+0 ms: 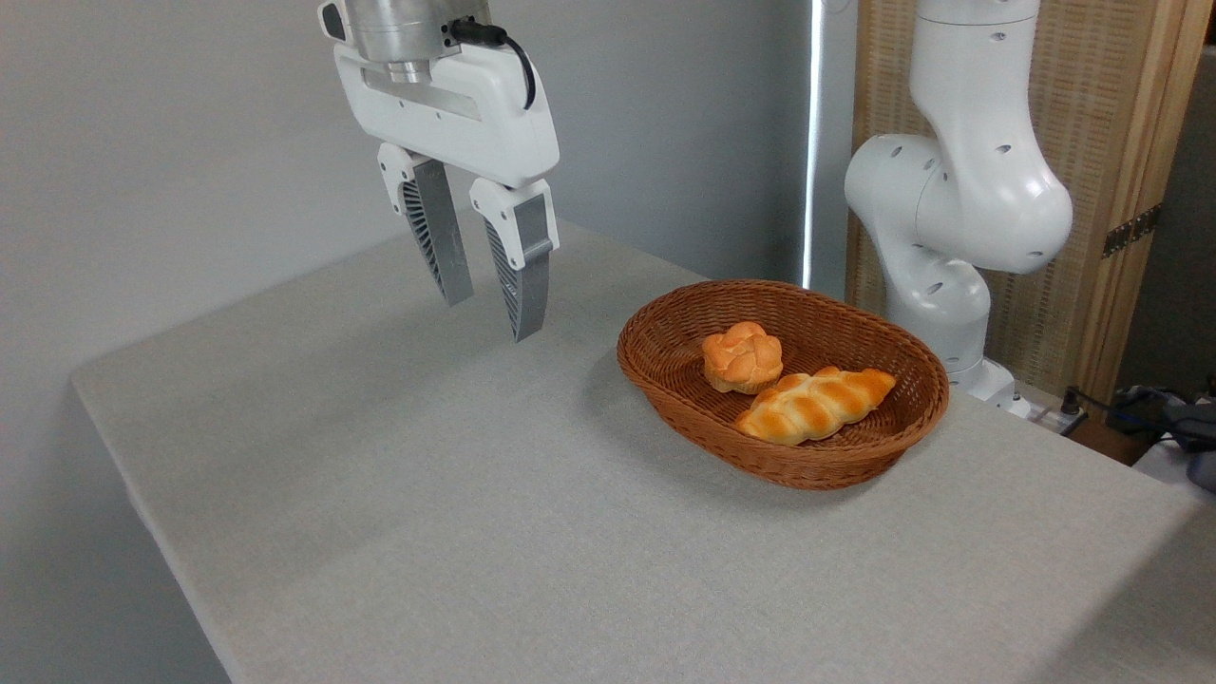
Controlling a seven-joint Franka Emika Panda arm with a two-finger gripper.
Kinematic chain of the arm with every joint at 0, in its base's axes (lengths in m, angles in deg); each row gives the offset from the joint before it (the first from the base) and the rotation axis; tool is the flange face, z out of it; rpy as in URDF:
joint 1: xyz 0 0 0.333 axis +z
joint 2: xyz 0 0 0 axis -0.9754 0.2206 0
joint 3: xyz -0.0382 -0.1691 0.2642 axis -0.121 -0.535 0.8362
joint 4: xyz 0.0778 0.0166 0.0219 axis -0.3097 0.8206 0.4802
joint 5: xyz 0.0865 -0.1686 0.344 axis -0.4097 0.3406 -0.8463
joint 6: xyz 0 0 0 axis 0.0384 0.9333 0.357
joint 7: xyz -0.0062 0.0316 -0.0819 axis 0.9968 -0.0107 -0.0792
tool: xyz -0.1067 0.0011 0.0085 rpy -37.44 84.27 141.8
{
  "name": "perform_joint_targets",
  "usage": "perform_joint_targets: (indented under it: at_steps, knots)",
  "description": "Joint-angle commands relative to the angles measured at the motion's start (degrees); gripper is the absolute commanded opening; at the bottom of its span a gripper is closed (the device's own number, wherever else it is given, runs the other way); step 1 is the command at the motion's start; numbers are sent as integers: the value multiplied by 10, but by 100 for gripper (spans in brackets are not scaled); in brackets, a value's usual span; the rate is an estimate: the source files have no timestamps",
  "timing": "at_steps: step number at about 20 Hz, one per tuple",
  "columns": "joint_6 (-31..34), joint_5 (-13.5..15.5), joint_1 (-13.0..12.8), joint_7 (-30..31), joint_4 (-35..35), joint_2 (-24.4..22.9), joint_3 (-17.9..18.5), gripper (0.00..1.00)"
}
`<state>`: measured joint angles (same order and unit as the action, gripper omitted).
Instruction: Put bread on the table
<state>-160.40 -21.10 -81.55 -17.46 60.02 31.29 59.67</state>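
Bread [742, 356] in wicker basket [665, 375], gripper [492, 318] hanging above table [380, 494] left of it, fingers [525, 285] pointing down, spread, empty

Round bun in the basket, grey table beneath

The bread [742, 356], orange-golden with a cracked segmented top, sits upright inside the wicker basket [665, 375], touching the braided loaf [814, 406]; the table [427, 494] is light grey, fabric-textured.

A plain grey wall [171, 142] meets a woven-panelled wooden screen [1121, 142], daylight showing between them.
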Motion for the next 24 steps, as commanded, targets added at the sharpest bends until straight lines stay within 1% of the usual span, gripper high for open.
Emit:
perform_joint_targets:
  at_steps: [1,18,22,24]
  knots:
    - [12,-3,2,-10,-7,0,1,100]
    - [16,-3,2,-10,-6,-1,1,100]
    - [16,-2,1,-10,4,-5,1,100]
    - [16,-2,0,-11,28,-22,1,100]
